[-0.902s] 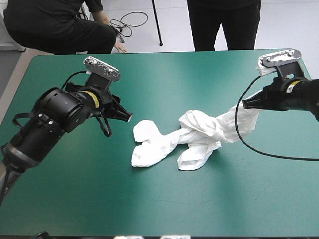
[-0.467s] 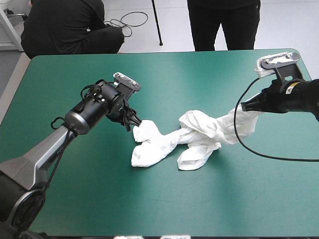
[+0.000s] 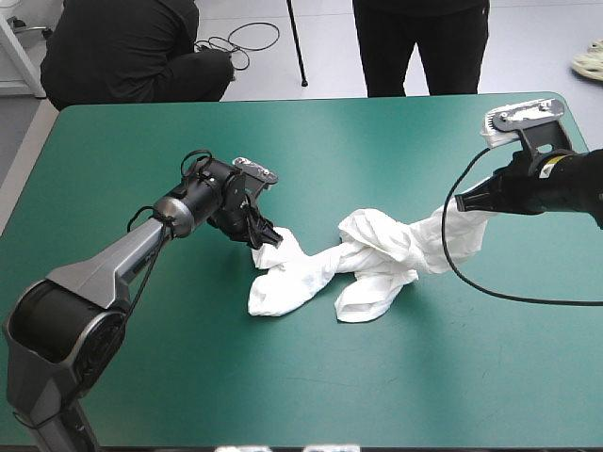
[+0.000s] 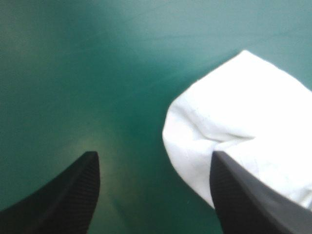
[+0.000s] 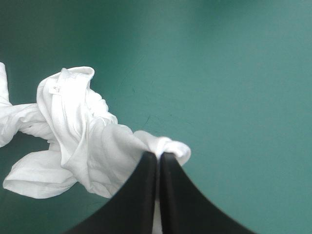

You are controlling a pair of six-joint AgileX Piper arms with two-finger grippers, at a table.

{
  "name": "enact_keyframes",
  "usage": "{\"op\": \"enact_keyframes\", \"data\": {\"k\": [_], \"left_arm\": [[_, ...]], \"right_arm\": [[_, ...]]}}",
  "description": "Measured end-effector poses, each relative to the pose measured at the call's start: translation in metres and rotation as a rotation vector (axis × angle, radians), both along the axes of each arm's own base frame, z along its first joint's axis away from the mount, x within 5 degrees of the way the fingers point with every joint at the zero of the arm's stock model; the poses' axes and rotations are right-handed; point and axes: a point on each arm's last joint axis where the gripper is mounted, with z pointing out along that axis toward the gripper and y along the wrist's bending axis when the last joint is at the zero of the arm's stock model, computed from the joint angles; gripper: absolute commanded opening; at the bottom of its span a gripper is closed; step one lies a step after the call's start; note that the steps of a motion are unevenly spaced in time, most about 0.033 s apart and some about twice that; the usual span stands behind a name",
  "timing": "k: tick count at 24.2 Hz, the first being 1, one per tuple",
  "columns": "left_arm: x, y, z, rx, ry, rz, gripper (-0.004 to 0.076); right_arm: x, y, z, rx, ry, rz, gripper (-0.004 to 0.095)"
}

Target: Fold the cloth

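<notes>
two grippers were recorded at the t-shirt (image 3: 372,254), which lay crumpled and twisted into a rope-like heap on the teal-green cover (image 3: 424,377), at and right of the table's middle. the right gripper (image 5: 158,155) was found clamped on a small bunched end of the t-shirt, its black fingers all but meeting, and that end was held raised off the cover toward the table's right edge. the left gripper (image 4: 155,156) was found with its fingers standing apart, low at the heap's opposite end. one finger was over the rounded edge of the white fabric, the other over bare cover, and nothing was gripped. three risks were judged from this position. a closure here could catch only a thin lip of fabric, or none, since the edge sat off-centre between the fingers. several layers could be pinched together, because the lobe appeared doubled over. a pull between the arms could tighten the twist at the heap's middle rather than spread the garment, and the small bunch in the right gripper could be drawn out. one label (image 5: 56,87) was noted near what appeared to be the collar in the right wrist view, and its print was too small to be read. no other brand or writing was seen.
</notes>
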Motion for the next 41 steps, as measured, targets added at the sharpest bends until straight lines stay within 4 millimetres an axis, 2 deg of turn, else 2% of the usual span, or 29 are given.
{"op": "enact_keyframes", "data": {"k": [5, 8, 10, 12, 14, 18, 19, 25, 27, 29, 30, 31, 32, 33, 35, 38, 39, 41], "left_arm": [[0.009, -0.006, -0.013, 0.0, 0.017, -0.005, 0.0474], [0.013, -0.011, -0.028, -0.011, 0.062, -0.014, 0.0473], [0.015, -0.013, -0.029, -0.025, 0.071, -0.022, 0.0465], [0.016, -0.014, -0.031, -0.035, 0.079, -0.023, 0.0415], [0.016, -0.015, -0.032, -0.04, 0.086, -0.022, 0.0321], [0.015, -0.018, -0.033, -0.067, 0.111, -0.022, 0.011], [0.014, -0.019, -0.033, -0.078, 0.117, -0.023, 0.0002], [0.013, -0.022, -0.031, -0.102, 0.132, -0.05, -0.0007], [0.012, -0.019, -0.018, -0.073, 0.116, -0.068, -0.0009], [0.008, -0.015, 0.026, -0.083, 0.033, -0.08, -0.0009], [0.0, -0.01, 0.074, -0.131, -0.081, -0.087, -0.0009], [-0.007, -0.007, 0.102, -0.163, -0.151, -0.09, -0.0009], [-0.024, 0.002, 0.152, -0.222, -0.278, -0.095, -0.0009], [-0.043, 0.012, 0.192, -0.272, -0.383, -0.097, -0.0009], [-0.08, 0.031, 0.251, -0.349, -0.551, -0.102, -0.0009], [-0.128, 0.056, 0.307, -0.434, -0.742, -0.108, -0.0009], [-0.145, 0.065, 0.323, -0.461, -0.806, -0.109, -0.0009], [-0.165, 0.075, 0.339, -0.49, -0.87, -0.111, -0.0009]], "right_arm": [[0.0, 0.001, 0.0, 0.003, 0.003, 0.005, -0.0017], [0.0, 0.001, 0.0, 0.005, 0.003, 0.005, -0.0017], [0.0, 0.001, 0.0, 0.007, 0.003, 0.006, -0.0017], [0.0, 0.001, 0.0, 0.009, 0.003, 0.007, -0.0017], [0.0, 0.001, 0.0, 0.011, 0.004, 0.008, -0.0017], [0.0, 0.002, 0.0, 0.011, 0.004, 0.011, -0.0017], [0.0, 0.002, 0.0, 0.012, 0.004, 0.011, -0.0017], [-0.001, 0.003, 0.0, 0.026, 0.005, 0.017, -0.0018], [-0.001, 0.003, 0.0, 0.027, 0.006, 0.018, -0.0017], [-0.001, 0.003, 0.0, 0.027, 0.004, 0.019, -0.0017], [0.0, 0.004, 0.001, 0.027, -0.001, 0.019, -0.0017], [0.0, 0.004, 0.001, 0.028, -0.004, 0.019, -0.0017], [0.001, 0.004, 0.002, 0.029, -0.017, 0.018, -0.0017], [0.002, 0.004, 0.002, 0.032, -0.03, 0.016, -0.0017], [0.003, 0.004, 0.006, 0.037, -0.062, 0.014, -0.0017], [0.0, 0.003, 0.032, 0.053, -0.178, 0.011, -0.0017], [-0.004, 0.003, 0.052, 0.064, -0.259, 0.01, -0.0017], [-0.011, 0.002, 0.073, 0.076, -0.34, 0.011, -0.0017]]}}
